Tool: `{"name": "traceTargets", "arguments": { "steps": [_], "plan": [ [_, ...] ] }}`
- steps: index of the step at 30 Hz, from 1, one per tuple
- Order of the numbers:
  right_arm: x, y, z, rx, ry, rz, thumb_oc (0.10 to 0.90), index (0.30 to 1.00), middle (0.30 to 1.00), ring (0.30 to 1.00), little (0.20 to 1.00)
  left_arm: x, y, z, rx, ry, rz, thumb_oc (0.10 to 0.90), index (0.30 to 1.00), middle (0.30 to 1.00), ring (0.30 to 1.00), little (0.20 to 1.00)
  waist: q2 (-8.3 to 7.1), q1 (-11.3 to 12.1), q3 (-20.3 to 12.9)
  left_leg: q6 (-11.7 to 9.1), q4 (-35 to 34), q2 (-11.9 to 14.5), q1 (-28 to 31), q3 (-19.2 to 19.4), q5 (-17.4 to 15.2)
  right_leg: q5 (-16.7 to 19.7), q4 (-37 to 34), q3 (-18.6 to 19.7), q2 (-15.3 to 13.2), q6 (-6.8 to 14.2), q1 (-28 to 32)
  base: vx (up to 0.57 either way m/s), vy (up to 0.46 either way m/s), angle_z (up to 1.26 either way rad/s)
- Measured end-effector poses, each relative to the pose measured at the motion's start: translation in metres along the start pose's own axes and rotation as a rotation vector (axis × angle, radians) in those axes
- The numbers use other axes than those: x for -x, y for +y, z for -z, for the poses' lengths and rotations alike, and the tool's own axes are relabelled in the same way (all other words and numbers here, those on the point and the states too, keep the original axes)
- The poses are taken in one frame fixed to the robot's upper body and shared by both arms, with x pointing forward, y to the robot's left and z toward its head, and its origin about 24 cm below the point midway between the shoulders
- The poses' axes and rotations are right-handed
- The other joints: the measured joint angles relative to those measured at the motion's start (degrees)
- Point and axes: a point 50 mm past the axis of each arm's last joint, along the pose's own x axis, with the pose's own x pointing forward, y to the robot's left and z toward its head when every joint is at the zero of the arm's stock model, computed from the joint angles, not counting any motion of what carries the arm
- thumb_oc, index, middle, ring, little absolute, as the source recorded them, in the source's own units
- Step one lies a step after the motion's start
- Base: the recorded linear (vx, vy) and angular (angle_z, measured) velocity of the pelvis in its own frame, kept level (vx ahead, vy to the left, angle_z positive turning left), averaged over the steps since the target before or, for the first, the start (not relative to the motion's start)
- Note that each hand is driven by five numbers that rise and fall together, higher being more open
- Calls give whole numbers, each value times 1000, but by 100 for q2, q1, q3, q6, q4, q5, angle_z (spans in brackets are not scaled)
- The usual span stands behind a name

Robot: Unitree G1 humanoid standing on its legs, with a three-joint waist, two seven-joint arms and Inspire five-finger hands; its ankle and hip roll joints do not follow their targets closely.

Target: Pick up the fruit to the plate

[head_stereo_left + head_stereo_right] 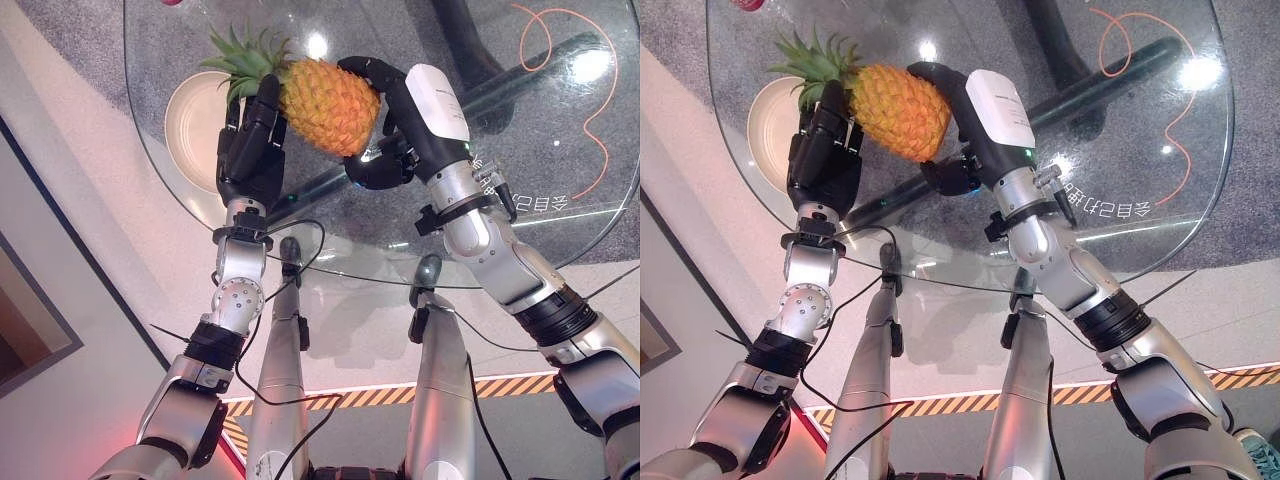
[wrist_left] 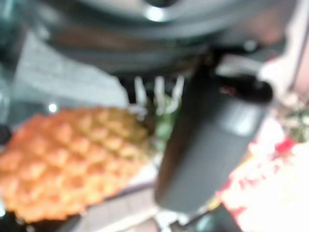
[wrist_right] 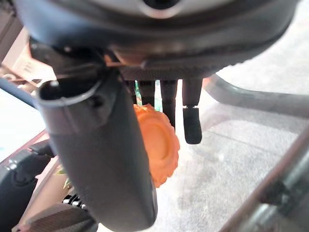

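The right hand holds the pineapple (image 1: pixel 328 104) above the glass table (image 1: pixel 560 150): left hand (image 1: pixel 250 140) fingers open at its leafy end, right hand (image 1: pixel 395 120) fingers wrapped over its base, beside the plate (image 1: pixel 190 125).

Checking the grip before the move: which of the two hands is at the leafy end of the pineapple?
The left hand, by the green crown next to the plate. The right hand wraps the pineapple at its rounded base end.

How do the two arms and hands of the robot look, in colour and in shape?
Both arms are silver-grey metal segments with black ring joints and thin black cables alongside. The left hand is dark all over, with jointed fingers. The right hand is dark too, but carries a smooth white cover on its back.
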Motion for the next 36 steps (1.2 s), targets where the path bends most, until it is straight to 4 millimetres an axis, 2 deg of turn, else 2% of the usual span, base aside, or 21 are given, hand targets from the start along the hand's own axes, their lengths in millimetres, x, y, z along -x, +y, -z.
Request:
{"name": "traceTargets", "arguments": {
  "steps": [2, 3, 4, 11, 15, 30, 31, 32, 33, 34, 36],
  "plan": [
    [-2, -1, -1, 29, -15, -10, 100, 300, 300, 300, 200, 0, 0, 0, -2, -2, -10, 800, 900, 900, 900, 900, 0, 3, 0, 0, 0, 0, -11, 0, 0, 0, -2, -1, 0, 0, -6, 0, 0, 0],
    [-2, -1, -2, 41, -20, -16, 100, 300, 300, 300, 200, 0, 1, -1, -3, -3, -15, 232, 413, 413, 413, 332, 0, 8, 0, 0, 0, 0, -11, 0, 0, -1, -2, -2, 0, 1, -7, 0, 0, 0],
    [-2, -2, -2, 46, -24, -17, 100, 300, 300, 300, 200, 0, 1, -1, -7, -6, -14, 100, 300, 300, 300, 200, 0, 18, 0, 0, 0, 0, -12, 0, 0, -1, -2, -3, 0, 1, -7, 0, 0, 0],
    [-1, -6, -11, 42, -85, -12, 100, 300, 300, 300, 200, 2, -2, -7, -39, -66, 7, 100, 300, 300, 300, 200, 0, 19, 0, 4, 7, -1, -13, -2, 4, 0, 6, -4, -2, 0, -6, 0, 0, 0],
    [0, -6, -21, 30, -147, -13, 100, 300, 300, 300, 200, 1, 1, -19, -41, -133, -6, 100, 300, 300, 300, 200, 0, -18, 0, 6, 7, -1, -13, -2, 6, 1, 6, -4, -1, -1, -6, 0, 0, 0],
    [2, -1, -27, 51, -200, -33, 100, 300, 300, 300, 200, 0, 2, -31, -31, -191, -12, 100, 300, 300, 300, 200, -20, -16, -4, 10, 13, -2, -13, -6, 11, 2, 15, -5, -1, -2, -4, 0, 0, 0],
    [2, -1, -27, 51, -200, -33, 144, 338, 338, 338, 244, 0, 2, -31, -31, -191, -12, 100, 300, 300, 300, 200, -21, -19, -5, 10, 13, -2, -13, -6, 11, 2, 14, -5, -1, -2, -4, 0, 0, 0],
    [2, -1, -27, 52, -201, -33, 366, 528, 528, 528, 466, 0, 2, -31, -31, -191, -12, 100, 300, 300, 300, 200, -21, -24, -4, 10, 13, -2, -13, -6, 11, 2, 14, -5, -1, -2, -4, 0, 0, 0],
    [2, 0, -27, 51, -200, -33, 762, 867, 867, 867, 862, 0, 2, -31, -31, -191, -12, 100, 300, 300, 300, 200, -21, -25, -4, 10, 13, -2, -13, -6, 11, 2, 14, -5, 0, -2, -5, 0, 0, 0],
    [2, 0, -27, 51, -199, -32, 800, 900, 900, 900, 900, 0, 2, -31, -30, -191, -12, 100, 300, 300, 300, 200, -22, -26, -4, 10, 13, -2, -13, -6, 11, 2, 12, -5, 0, -2, -5, 0, 0, 0],
    [3, 0, -27, 48, -197, -33, 800, 900, 900, 900, 900, 0, 2, -31, -30, -191, -12, 100, 300, 300, 300, 200, -22, -26, -4, 10, 13, -2, -14, -6, 11, 2, 12, -5, 0, -2, -5, 0, 0, 0]
  ]
}}
